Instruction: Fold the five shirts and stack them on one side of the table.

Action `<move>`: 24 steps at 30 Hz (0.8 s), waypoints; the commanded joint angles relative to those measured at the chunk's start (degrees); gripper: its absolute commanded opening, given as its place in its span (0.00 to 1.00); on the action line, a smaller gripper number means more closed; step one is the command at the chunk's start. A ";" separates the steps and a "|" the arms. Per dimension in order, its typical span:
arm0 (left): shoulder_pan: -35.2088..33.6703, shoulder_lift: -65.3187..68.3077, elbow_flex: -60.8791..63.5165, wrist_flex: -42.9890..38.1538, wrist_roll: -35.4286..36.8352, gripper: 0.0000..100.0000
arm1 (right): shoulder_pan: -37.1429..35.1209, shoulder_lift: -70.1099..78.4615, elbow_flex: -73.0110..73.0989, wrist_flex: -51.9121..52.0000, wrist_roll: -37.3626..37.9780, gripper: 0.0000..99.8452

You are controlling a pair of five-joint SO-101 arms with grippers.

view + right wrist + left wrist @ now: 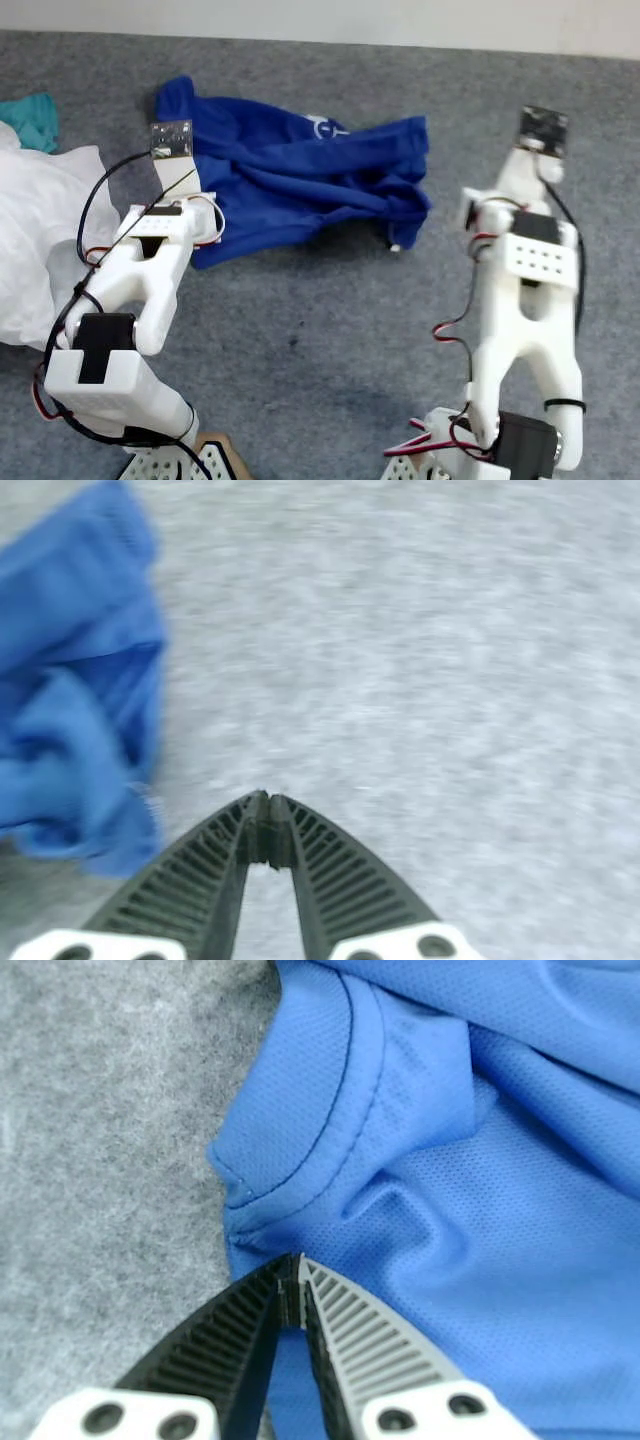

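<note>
A blue shirt [300,175] lies crumpled on the grey table at the back middle. My left gripper [172,150] sits at the shirt's left edge, and in the left wrist view it [298,1265] is shut on a fold of the blue shirt [450,1190] beside a stitched hem. My right gripper [543,128] is to the right of the shirt, apart from it. In the right wrist view it [268,805] is shut with nothing held, over bare felt, with the blue shirt [75,680] off to one side.
A white shirt [40,230] is heaped at the left edge, with a teal shirt [30,115] behind it. The grey felt table [330,330] is bare in front of the blue shirt, between the two arms.
</note>
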 commanded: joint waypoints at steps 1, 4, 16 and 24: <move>0.84 -0.13 -2.24 -0.79 -0.35 0.01 | 3.74 -1.19 -6.37 -0.66 1.67 0.01; 0.84 -0.13 -2.24 -0.79 -0.35 0.01 | 3.74 0.22 -10.42 -0.31 1.23 0.01; 0.75 -0.13 -2.24 -0.79 -0.35 0.01 | -22.11 3.38 -5.32 11.30 -2.81 0.18; 0.75 -0.13 -2.33 -0.70 -0.35 0.01 | -26.95 6.99 -4.79 1.71 -9.23 0.18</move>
